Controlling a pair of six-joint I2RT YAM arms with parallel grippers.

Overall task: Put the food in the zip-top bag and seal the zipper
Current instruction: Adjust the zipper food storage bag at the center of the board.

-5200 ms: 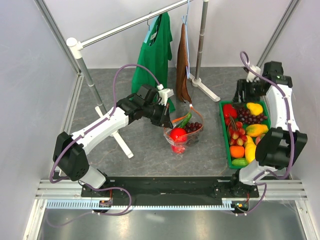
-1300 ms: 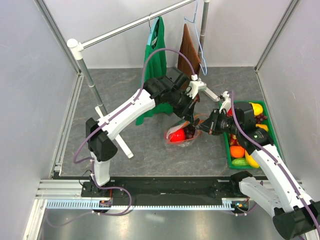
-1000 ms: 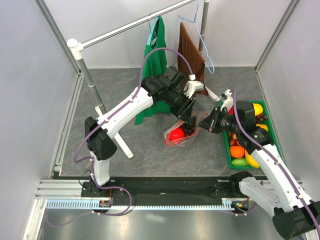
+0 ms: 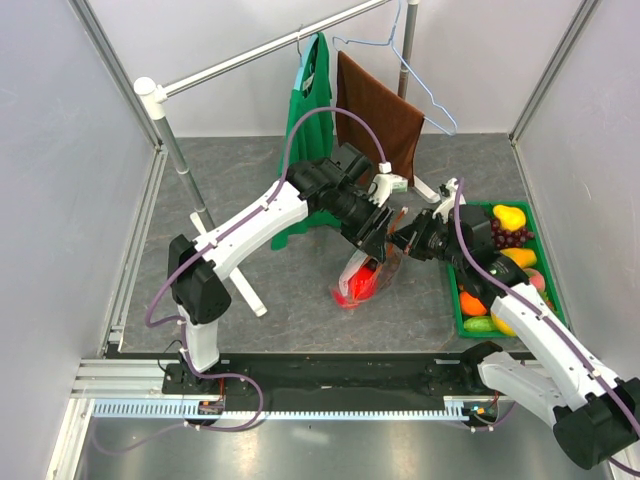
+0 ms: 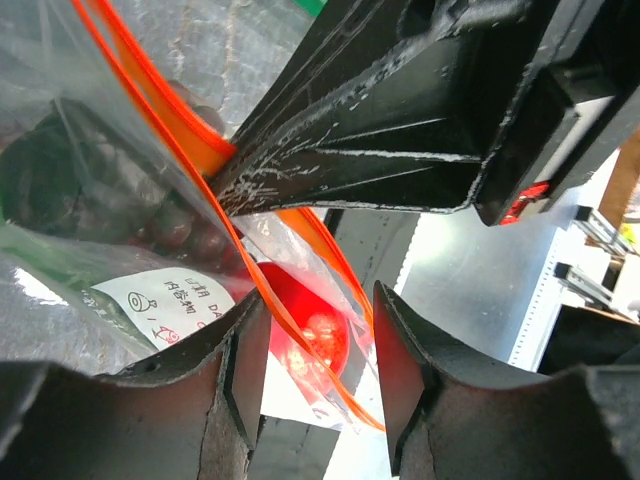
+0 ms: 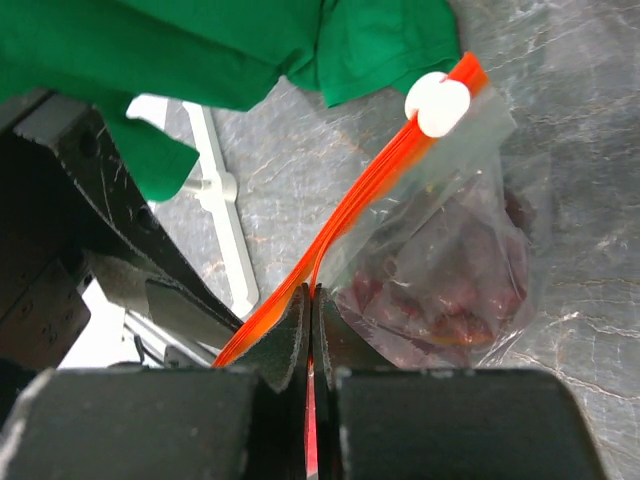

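Bag (image 4: pixel 360 282) lifts off table (image 4: pixel 230 190) vs 1 s ago, hangs steep. R gripper (image 4: pixel 400 242) pinches zipper (image 6: pixel 368 198) to carry it; L gripper (image 5: pixel 320 300) jaws spread apart, prob about to close on zipper.

One zip-top bag (image 6: pixel 480 150) with one orange zipper (image 6: pixel 380 175) and one white slider tab (image 6: pixel 438 103), one red apple (image 5: pixel 305 325) inside, one green tray (image 4: pixel 485 204) of toy fruit (image 4: pixel 512 216), one green garment (image 4: pixel 315 110) and one brown cloth (image 4: pixel 378 110) on one clothes rack (image 4: pixel 230 59), and two robot arms, the left arm (image 4: pixel 250 225) and the right arm (image 4: pixel 535 325).
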